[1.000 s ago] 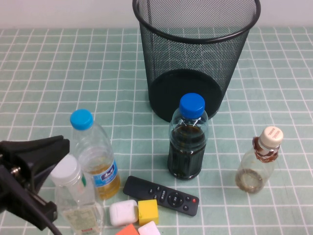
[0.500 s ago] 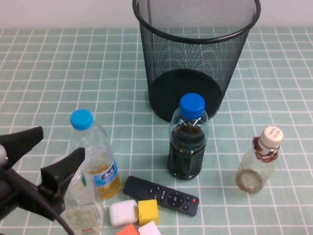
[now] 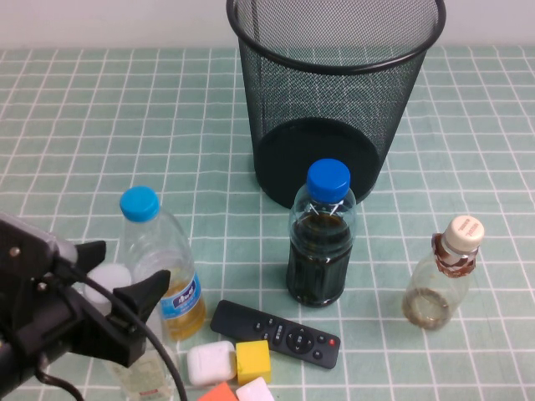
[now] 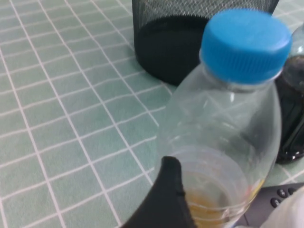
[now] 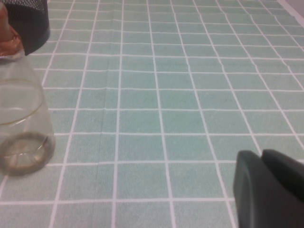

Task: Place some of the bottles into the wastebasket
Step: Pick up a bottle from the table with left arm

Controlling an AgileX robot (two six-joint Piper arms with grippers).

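Observation:
The white-capped bottle (image 3: 109,281) stands at the front left, its body mostly hidden behind my left gripper (image 3: 125,267). That gripper is open, with one finger on each side of the white cap. In the left wrist view one black finger (image 4: 167,199) shows in front of the yellow-liquid bottle, and the white cap (image 4: 294,209) shows at the edge. The small cream-capped bottle (image 3: 443,276) stands upright at the right; it also shows in the right wrist view (image 5: 19,118). My right gripper (image 5: 268,190) is shut and empty, low over the table, apart from it. The black mesh wastebasket (image 3: 334,92) stands at the back centre.
A yellow-liquid bottle with a light-blue cap (image 3: 163,259) stands right beside the white-capped one. A dark-liquid bottle with a blue cap (image 3: 320,234) stands in front of the wastebasket. A black remote (image 3: 276,334) and small white, yellow and orange blocks (image 3: 234,368) lie at the front.
My left gripper has swung in from the left and closed in on the white-capped bottle, so its open fingers now straddle the cap. The bottles have not moved.

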